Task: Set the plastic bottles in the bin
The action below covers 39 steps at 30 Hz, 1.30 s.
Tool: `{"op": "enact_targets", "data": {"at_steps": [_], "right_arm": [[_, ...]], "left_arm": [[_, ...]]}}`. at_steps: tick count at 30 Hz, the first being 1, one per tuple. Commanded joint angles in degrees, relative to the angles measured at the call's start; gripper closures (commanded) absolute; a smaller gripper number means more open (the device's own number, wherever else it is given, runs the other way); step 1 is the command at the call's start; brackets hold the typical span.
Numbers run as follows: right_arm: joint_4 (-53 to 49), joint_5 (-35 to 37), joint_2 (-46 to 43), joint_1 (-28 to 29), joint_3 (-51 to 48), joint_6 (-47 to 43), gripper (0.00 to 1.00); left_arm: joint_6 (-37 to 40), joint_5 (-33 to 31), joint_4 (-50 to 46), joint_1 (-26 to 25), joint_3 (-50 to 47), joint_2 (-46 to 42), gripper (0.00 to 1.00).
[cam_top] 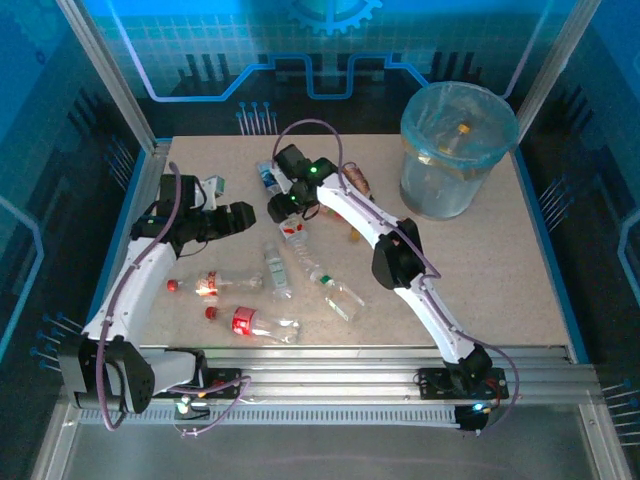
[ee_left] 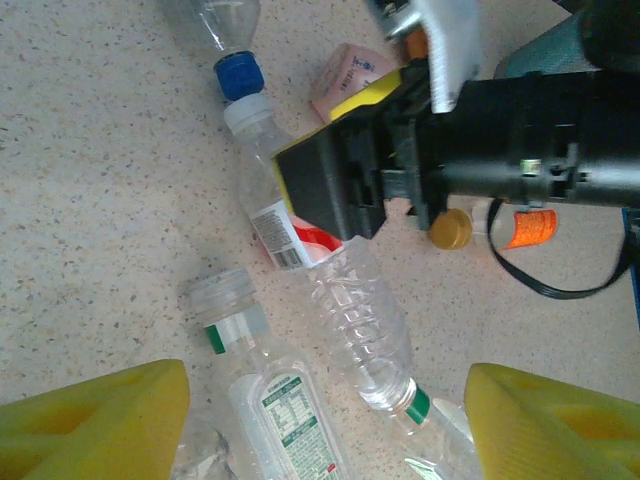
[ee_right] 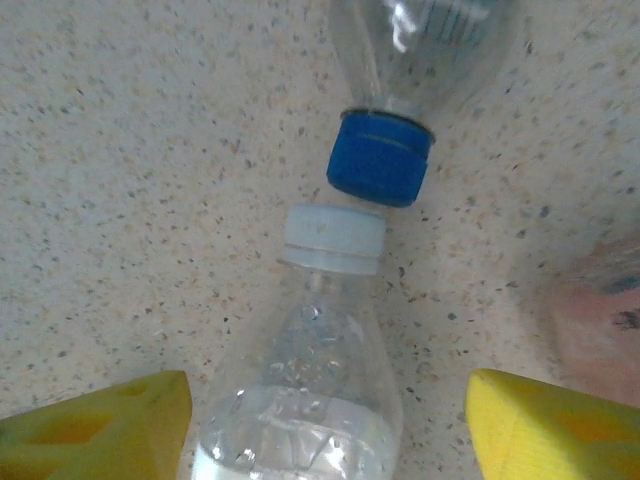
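Clear ribbed bottles (cam_top: 262, 323) lie on the speckled table (cam_top: 500, 270), well apart from the round translucent bin (cam_top: 440, 195). The right gripper (ee_right: 325, 425) has its yellow fingers apart on both sides of a white-capped bottle (ee_right: 305, 375). The left gripper (ee_left: 325, 420) is spread too.

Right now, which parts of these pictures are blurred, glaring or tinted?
Top external view: blue cast overall; the red label of the nearest clear plastic bottle glows brightly. Left wrist view: the yellow fingertips are out of focus. Right wrist view: the round blue plastic cap is sharp, with white glare on its clear bottle.
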Motion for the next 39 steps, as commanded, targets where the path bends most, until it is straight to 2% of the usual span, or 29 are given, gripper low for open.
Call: {"op": "enact_targets", "data": {"at_steps": [1, 8, 13, 39], "right_arm": [[-1.5, -0.7, 1.2, 0.7, 2.1, 0.7, 0.25], [-1.9, -2.1, 1.5, 0.7, 0.8, 0.5, 0.22], [-2.5, -5.1, 1.9, 0.8, 0.6, 0.5, 0.14], [-5.9, -1.1, 2.5, 1.2, -0.2, 0.5, 0.16]], "left_arm": [[0.6, 2.3, 1.1, 0.6, -0.6, 0.3, 0.26], [0.8, 2.5, 1.1, 0.8, -0.6, -0.2, 0.26], [1.0, 3.0, 1.1, 0.7, -0.9, -0.4, 0.25], [1.9, 4.9, 0.8, 0.7, -1.7, -1.0, 0.25]]}}
